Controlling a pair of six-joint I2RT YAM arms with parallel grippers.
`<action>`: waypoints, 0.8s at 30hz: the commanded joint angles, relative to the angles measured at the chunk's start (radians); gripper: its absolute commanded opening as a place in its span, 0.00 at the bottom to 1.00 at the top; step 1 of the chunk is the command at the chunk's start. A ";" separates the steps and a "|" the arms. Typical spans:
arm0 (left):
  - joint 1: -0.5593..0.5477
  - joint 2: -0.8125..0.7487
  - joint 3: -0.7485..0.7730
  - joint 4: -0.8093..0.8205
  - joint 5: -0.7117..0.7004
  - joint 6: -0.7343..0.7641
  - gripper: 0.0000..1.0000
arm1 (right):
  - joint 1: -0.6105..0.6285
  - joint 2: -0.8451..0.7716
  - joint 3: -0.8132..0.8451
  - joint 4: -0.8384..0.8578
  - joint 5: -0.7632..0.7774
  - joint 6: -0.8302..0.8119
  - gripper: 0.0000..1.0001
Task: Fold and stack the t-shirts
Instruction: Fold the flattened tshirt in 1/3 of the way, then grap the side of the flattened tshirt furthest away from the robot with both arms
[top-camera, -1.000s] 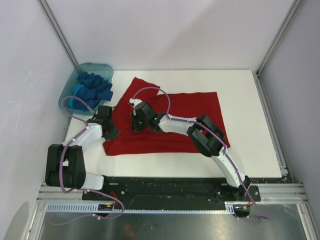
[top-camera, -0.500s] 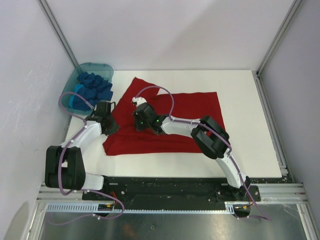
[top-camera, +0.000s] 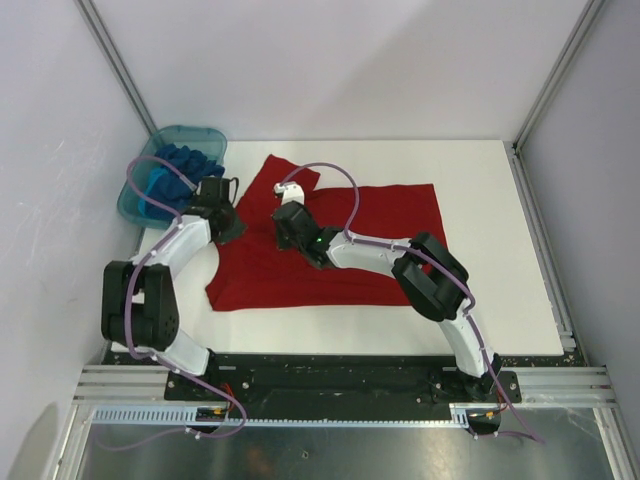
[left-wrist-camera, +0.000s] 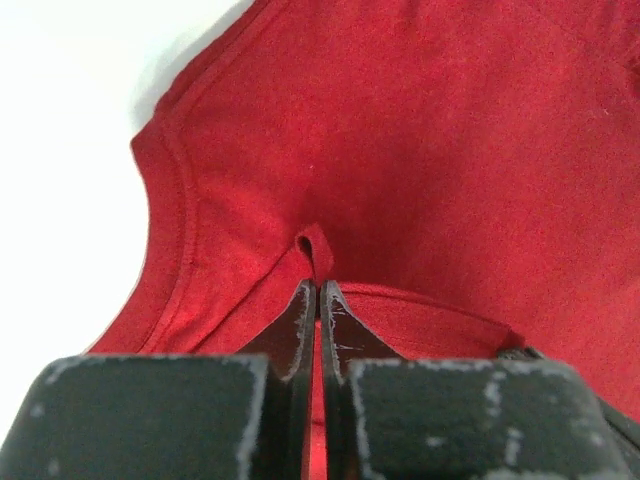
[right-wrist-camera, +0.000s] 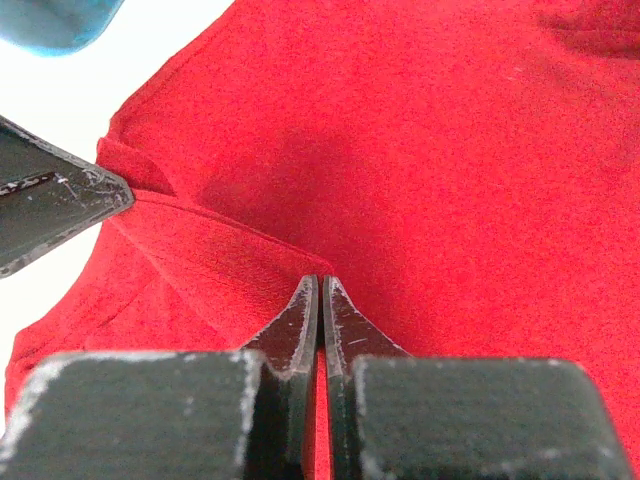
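Note:
A large red t-shirt (top-camera: 390, 215) lies spread across the white table. My left gripper (top-camera: 226, 216) is at its left edge, jaws shut on a pinched fold of red cloth (left-wrist-camera: 316, 250). My right gripper (top-camera: 291, 226) sits further in on the shirt, shut on a folded edge of the same cloth (right-wrist-camera: 250, 250). In the right wrist view the left gripper's finger (right-wrist-camera: 55, 205) holds that same fold further left. Blue t-shirts (top-camera: 190, 172) lie crumpled in the teal tub.
The translucent teal tub (top-camera: 136, 195) stands at the table's far left, just beyond my left gripper, and its corner (right-wrist-camera: 50, 20) shows in the right wrist view. Bare white table (top-camera: 500, 200) lies right of the shirt. Metal frame posts rise at the back corners.
Both grippers have moved away from the arm bases, toward the far side, drawing the shirt's left part with them. The right gripper's jaws have closed on the cloth.

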 joint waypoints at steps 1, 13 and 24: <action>-0.009 0.062 0.071 0.053 -0.039 0.034 0.05 | -0.001 -0.020 0.015 -0.022 0.121 0.030 0.01; -0.014 0.179 0.178 0.201 0.089 0.117 0.52 | -0.091 -0.082 -0.017 -0.112 0.111 0.093 0.50; -0.043 0.378 0.463 0.228 0.071 0.207 0.52 | -0.254 -0.152 -0.048 -0.184 -0.036 0.087 0.50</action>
